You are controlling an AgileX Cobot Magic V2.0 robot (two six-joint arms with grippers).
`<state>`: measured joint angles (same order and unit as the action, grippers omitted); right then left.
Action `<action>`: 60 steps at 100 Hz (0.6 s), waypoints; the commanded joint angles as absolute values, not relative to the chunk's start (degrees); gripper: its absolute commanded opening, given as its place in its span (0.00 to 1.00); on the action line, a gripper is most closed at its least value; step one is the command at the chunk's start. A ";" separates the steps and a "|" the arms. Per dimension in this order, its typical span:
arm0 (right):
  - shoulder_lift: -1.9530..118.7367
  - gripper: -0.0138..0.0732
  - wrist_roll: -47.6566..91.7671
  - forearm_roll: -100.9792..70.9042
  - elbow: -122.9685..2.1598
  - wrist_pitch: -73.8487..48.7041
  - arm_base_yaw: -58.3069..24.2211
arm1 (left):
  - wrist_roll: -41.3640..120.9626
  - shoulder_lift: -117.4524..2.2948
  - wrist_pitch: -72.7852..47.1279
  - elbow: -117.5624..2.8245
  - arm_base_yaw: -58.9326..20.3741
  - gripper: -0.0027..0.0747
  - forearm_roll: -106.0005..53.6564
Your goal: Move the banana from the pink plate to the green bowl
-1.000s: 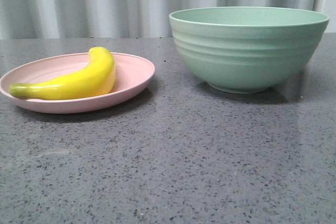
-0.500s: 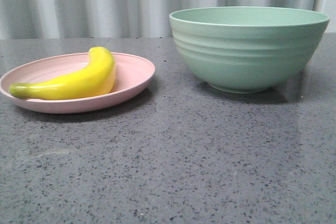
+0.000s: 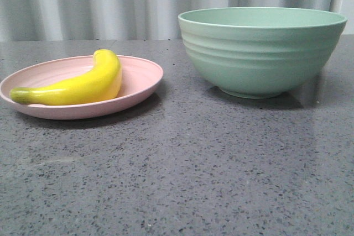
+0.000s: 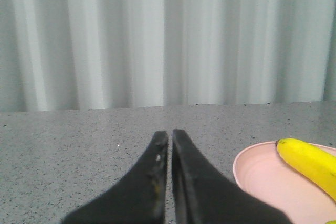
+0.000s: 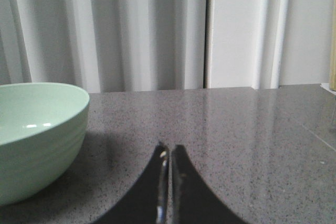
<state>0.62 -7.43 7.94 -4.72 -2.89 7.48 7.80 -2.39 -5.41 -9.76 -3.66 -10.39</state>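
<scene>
The yellow banana (image 3: 77, 84) lies in the pink plate (image 3: 141, 78) at the left of the front view, greenish stem end pointing left. The mint-green bowl (image 3: 260, 51) stands at the right, empty as far as I see. Neither gripper shows in the front view. My left gripper (image 4: 170, 135) is shut and empty, low over the table, with the plate (image 4: 262, 174) and the banana's dark tip end (image 4: 307, 158) off to one side of it. My right gripper (image 5: 168, 149) is shut and empty, with the bowl (image 5: 39, 129) beside it.
Everything stands on a speckled grey stone table (image 3: 193, 169). A pale pleated curtain (image 3: 110, 4) hangs behind the table's far edge.
</scene>
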 commanded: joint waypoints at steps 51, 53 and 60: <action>18.81 0.07 -7.69 3.51 -26.48 -30.62 7.70 | 7.26 -21.16 -3.06 -27.12 -3.77 0.01 -10.63; 19.31 0.07 -7.69 3.51 -26.75 -30.88 7.70 | 7.26 -21.78 -3.06 -27.28 -3.77 0.01 -10.63; 19.80 0.07 -7.69 3.51 -27.07 -29.93 7.70 | 7.26 -23.44 -2.94 -27.85 -3.77 0.01 -10.63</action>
